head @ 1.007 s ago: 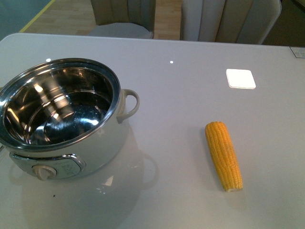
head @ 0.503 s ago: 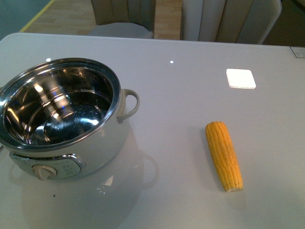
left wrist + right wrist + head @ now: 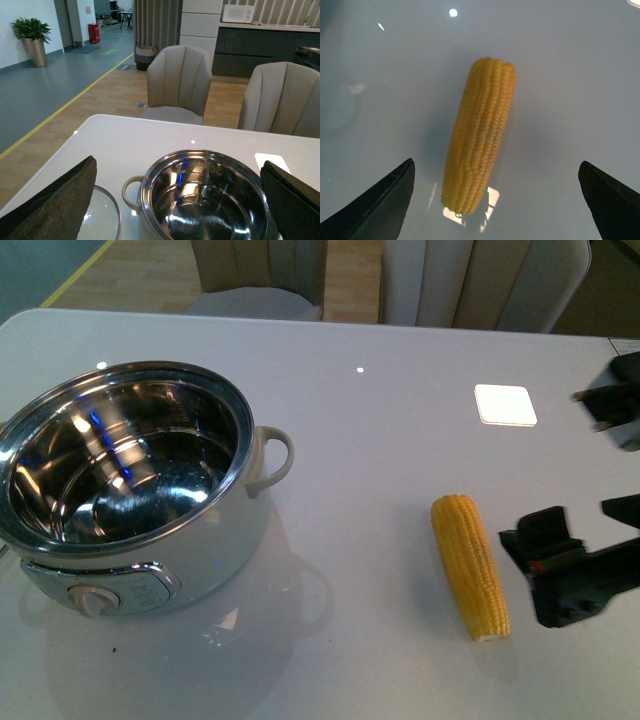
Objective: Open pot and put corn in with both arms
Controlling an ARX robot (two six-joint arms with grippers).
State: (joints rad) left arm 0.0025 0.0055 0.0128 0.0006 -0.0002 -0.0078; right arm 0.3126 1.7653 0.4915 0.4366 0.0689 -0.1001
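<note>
the pot, white-walled around a mirror-bright steel bowl, is seen lidless on the worktop, and the corn, a tapered cob of ridged yellow kernels, is laid flat at 3 o'clock from it. the right gripper is held near the cob, jaws spread wide, judged lined up for a grasp; the left gripper, likewise released, is pointed at the pot.

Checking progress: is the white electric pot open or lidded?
Open. The white electric pot shows its shiny steel bowl bare and empty; a round glass lid lies beside it.
</note>
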